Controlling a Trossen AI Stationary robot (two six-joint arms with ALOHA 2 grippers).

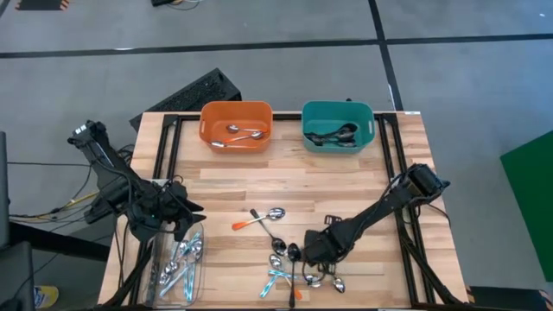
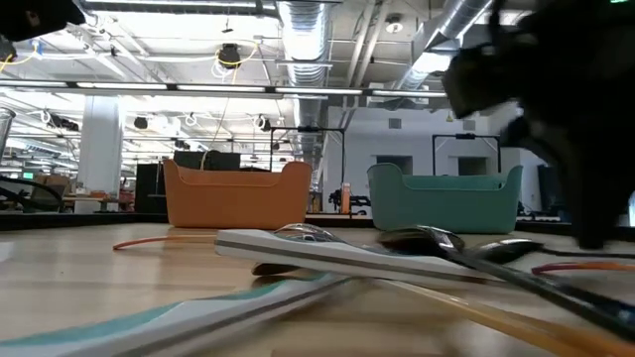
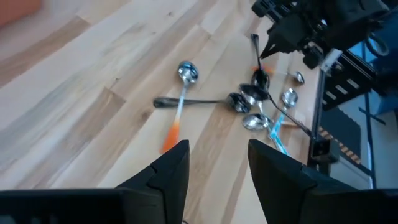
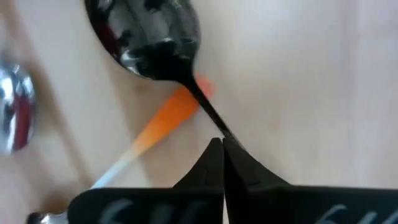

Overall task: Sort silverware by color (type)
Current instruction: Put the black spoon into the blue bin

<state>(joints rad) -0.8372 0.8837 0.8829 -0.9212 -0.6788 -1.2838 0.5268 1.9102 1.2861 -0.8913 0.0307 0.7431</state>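
Black spoon [image 4: 152,37] lying on bench [image 1: 346,190], handle pinched in closed right jaws [image 4: 222,149]; left jaws [image 3: 217,165] hovering parted, gripping nothing.

We observe even, bright overhead illumination on the wooden table [image 1: 346,186] in the high view; shadows beneath the arms are soft and short. In the low view we see rows of ceiling lights [image 2: 149,59] above the orange bin [image 2: 236,193], some blown out to white. Spoons [image 2: 327,248] in front of that bin are badly out of focus, and a dark arm [image 2: 566,109] to its right is a blurred silhouette. In the right wrist view the black spoon [image 4: 149,37] carries bright glare on its bowl, and its surroundings are soft. The left wrist view is sharp, with small highlights on the metal bowls [image 3: 186,71].
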